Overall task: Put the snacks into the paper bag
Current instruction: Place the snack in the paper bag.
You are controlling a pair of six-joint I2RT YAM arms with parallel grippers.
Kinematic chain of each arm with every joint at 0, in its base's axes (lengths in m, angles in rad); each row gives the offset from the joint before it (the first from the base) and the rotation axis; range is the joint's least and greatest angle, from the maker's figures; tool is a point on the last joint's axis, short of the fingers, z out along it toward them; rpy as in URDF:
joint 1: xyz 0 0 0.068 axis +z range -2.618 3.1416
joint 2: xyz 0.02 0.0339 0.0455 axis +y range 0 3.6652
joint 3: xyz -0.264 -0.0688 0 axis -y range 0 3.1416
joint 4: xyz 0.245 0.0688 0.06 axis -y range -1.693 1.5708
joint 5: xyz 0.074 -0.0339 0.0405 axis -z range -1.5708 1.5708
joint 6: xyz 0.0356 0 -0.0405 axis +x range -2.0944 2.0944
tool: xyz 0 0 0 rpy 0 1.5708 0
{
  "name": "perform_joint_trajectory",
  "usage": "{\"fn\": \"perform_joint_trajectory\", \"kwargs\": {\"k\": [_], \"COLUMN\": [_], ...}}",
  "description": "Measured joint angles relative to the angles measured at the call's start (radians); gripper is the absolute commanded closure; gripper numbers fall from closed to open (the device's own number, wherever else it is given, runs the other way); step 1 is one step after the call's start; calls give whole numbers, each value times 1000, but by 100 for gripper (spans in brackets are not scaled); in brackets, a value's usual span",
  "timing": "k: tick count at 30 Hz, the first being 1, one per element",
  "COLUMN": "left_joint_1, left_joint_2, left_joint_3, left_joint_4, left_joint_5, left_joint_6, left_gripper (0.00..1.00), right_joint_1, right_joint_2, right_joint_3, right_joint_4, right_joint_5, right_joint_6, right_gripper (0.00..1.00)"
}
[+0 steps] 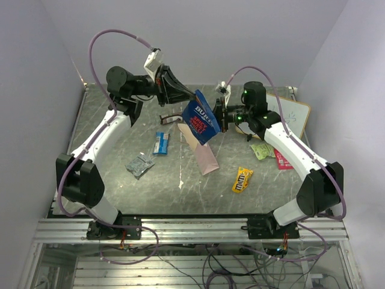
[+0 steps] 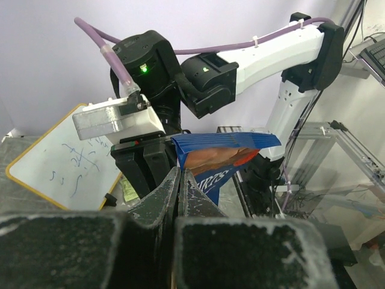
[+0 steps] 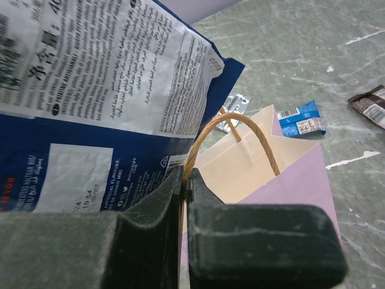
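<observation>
My left gripper (image 1: pixel 190 94) is shut on the top edge of the dark blue chip bag (image 1: pixel 201 118), which hangs in the air over the paper bag (image 1: pixel 206 158). In the left wrist view the closed left gripper (image 2: pixel 180 174) pinches the chip bag (image 2: pixel 224 150). My right gripper (image 3: pixel 187 177) is shut on a thin handle (image 3: pixel 207 135) of the paper bag (image 3: pixel 258 165), whose mouth is open below the chip bag (image 3: pixel 90 90). On the table lie a blue-white packet (image 1: pixel 160 143), a silver-grey packet (image 1: pixel 139 164), a brown bar (image 1: pixel 171 119), yellow M&M's (image 1: pixel 242 179), a light green packet (image 1: pixel 262 150) and a pink-red packet (image 1: pixel 283 159).
A white scribbled board (image 1: pixel 293 114) leans at the back right, behind the right arm. Pale lavender walls close in the table on three sides. The arm bases sit on the metal rail (image 1: pixel 192 229) at the near edge.
</observation>
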Motion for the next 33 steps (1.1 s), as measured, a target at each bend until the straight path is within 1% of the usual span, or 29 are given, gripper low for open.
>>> {"fn": "perform_joint_trajectory", "kwargs": {"k": [5,10,15,20,23,28,33], "left_joint_1": [0,0,0,1,2,5,10], "left_joint_2": [12,8,6,-12,-32,-68,-77], "left_joint_3": [-9,-42,-52,-20,3,15,15], "left_joint_4": [13,-20,-173,-425,-545,-639,-642], "left_joint_5": [5,5,1,-26,-46,-69,-86], "left_joint_6": [-5,57,201,408,512,604,606], "left_gripper": [93,93,93,93,93,93,93], "right_joint_1": [-10,-17,-17,-18,-23,-28,-31], "right_joint_2": [-10,-20,-26,-33,-34,-34,-35], "right_joint_3": [0,0,-13,-27,-30,-30,-33], "right_joint_4": [-3,-18,-35,-41,-41,-41,-40], "right_joint_5": [2,8,11,18,19,23,28], "right_joint_6": [-10,-30,-57,-76,-79,-84,-85], "right_gripper": [100,100,100,100,100,100,100]}}
